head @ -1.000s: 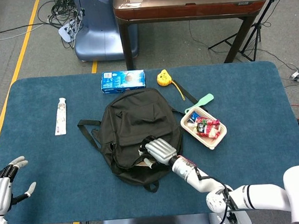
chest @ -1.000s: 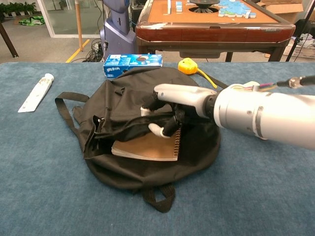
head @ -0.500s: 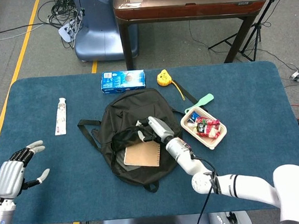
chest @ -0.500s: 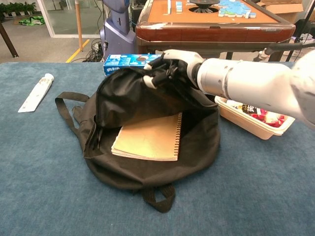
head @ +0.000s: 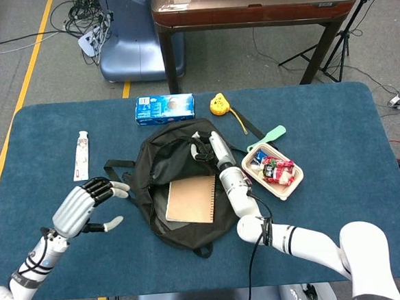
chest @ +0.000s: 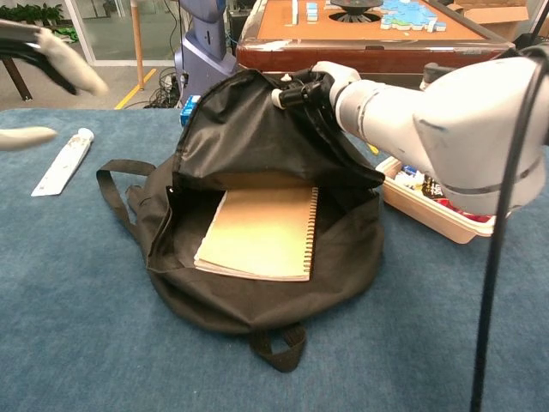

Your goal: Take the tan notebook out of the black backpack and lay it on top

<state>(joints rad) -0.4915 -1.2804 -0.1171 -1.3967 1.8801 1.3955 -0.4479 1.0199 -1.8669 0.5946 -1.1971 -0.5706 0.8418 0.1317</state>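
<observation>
The black backpack (head: pixel 161 168) (chest: pixel 257 146) lies on the blue table with its mouth held wide. My right hand (head: pixel 206 146) (chest: pixel 313 84) grips the upper flap and holds it raised above the bag. Inside lies the tan spiral notebook (head: pixel 191 200) (chest: pixel 262 234), flat and almost fully exposed, its spiral edge on the right. My left hand (head: pixel 88 202) (chest: pixel 51 64) hovers left of the bag, fingers spread and holding nothing, near the shoulder strap (head: pixel 117 171).
A white tray of snacks (head: pixel 273 171) (chest: pixel 437 202) sits just right of the bag. A blue box (head: pixel 164 108), a yellow tape measure (head: pixel 217 105) and a green tool (head: pixel 268 137) lie behind it. A white tube (head: pixel 81 155) (chest: pixel 62 161) lies far left.
My right hand has lifted the flap higher and further back, uncovering the whole notebook. My left hand has come in from the table's left edge toward the bag.
</observation>
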